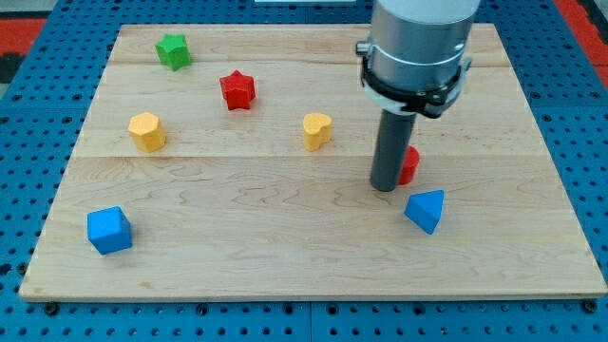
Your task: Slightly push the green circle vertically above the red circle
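Note:
My tip (385, 188) rests on the board at the view's right of centre. A red block (409, 165) sits right behind the rod, touching its right side. The rod hides most of it, so I cannot make out its shape. No green circle shows anywhere in the view; the wide arm body (418, 47) covers the board's upper right. The only green block in sight is a green star (174, 50) at the upper left.
A blue triangle (426, 210) lies just below and right of my tip. A yellow heart-like block (317, 130) is to the tip's left. A red star (237, 90), a yellow hexagon (147, 131) and a blue cube (109, 230) lie further left.

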`<state>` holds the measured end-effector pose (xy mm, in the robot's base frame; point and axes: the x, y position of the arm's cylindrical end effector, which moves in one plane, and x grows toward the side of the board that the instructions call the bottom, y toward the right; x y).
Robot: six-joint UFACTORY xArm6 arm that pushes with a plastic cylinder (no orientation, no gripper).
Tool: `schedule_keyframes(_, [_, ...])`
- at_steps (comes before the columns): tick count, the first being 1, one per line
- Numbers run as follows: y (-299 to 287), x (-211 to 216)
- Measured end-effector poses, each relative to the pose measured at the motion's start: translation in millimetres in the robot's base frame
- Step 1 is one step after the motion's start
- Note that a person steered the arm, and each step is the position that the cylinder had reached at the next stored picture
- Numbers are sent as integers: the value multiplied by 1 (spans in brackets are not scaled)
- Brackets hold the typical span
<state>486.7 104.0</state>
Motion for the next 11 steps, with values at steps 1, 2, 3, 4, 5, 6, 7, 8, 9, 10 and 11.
schedule_keyframes(1, [30,21])
schedule_keyframes(2, [30,59])
schedule_keyframes(3, [74,7])
schedule_keyframes(4, [117,-98])
schedule_keyframes(5, [116,-197])
schedule_keyframes(6, [76,-268])
schedule_keyframes(7, [45,-279])
schedule_keyframes(8, [50,-278])
schedule_keyframes(9, [54,-247])
schedule_keyframes(10, [56,-222])
schedule_keyframes(11, [58,-294])
